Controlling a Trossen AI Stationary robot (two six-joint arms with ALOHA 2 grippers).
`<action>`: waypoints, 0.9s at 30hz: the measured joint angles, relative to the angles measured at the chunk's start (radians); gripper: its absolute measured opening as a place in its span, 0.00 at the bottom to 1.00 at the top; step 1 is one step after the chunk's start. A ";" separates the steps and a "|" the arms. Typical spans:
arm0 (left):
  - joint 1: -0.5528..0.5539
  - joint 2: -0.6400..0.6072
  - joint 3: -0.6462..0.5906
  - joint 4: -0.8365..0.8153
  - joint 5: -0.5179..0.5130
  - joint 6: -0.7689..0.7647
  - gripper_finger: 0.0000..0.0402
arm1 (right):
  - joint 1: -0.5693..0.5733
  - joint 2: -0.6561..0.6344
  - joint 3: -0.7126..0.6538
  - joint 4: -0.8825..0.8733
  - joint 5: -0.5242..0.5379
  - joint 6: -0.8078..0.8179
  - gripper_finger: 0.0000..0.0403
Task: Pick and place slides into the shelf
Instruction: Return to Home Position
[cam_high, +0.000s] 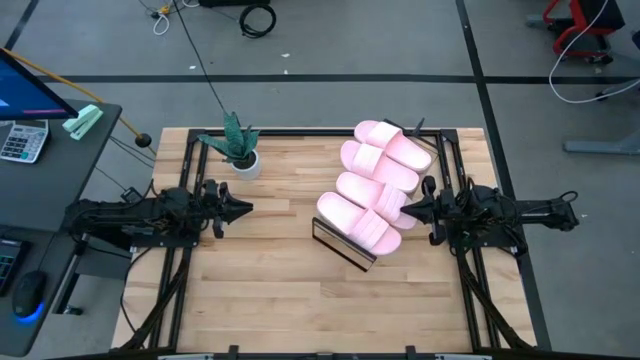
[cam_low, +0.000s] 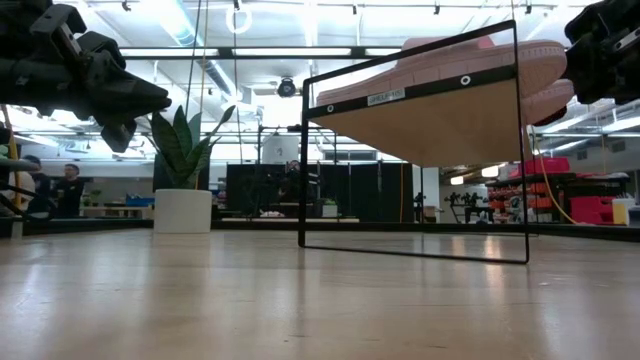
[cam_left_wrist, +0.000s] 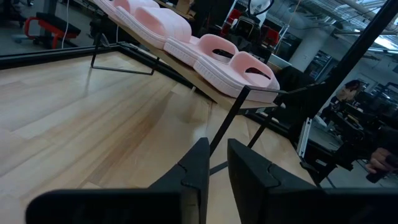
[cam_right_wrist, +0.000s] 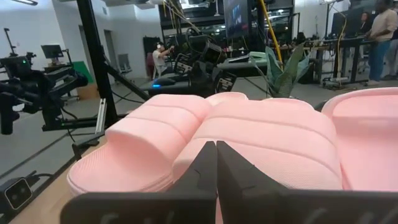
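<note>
All four slides (cam_high: 375, 185) are sitting side by side on the slanted shelf (cam_high: 340, 245), over on the right half of the table (cam_high: 270, 290). We've got the right gripper (cam_high: 408, 210) just beside them, fingers pressed together, holding nothing. The left gripper (cam_high: 247, 208) hangs well apart from the shelf near a potted plant (cam_high: 240, 150), fingers barely parted and empty.

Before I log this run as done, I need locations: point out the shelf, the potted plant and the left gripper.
shelf (cam_high: 340, 246): high view, near frame edge.
potted plant (cam_high: 247, 165): high view, white pot.
left gripper (cam_high: 245, 207): high view, between its fingers' tips.
</note>
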 joint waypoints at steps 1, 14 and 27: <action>0.000 0.000 0.000 0.000 0.000 0.000 0.16 | 0.000 0.000 0.000 0.000 0.000 0.000 0.00; 0.000 0.000 0.000 0.000 0.000 0.000 0.13 | 0.000 0.000 0.001 -0.027 0.000 -0.003 0.00; 0.000 0.000 0.000 0.000 0.000 0.000 0.15 | 0.000 0.000 0.001 -0.033 0.001 0.012 0.04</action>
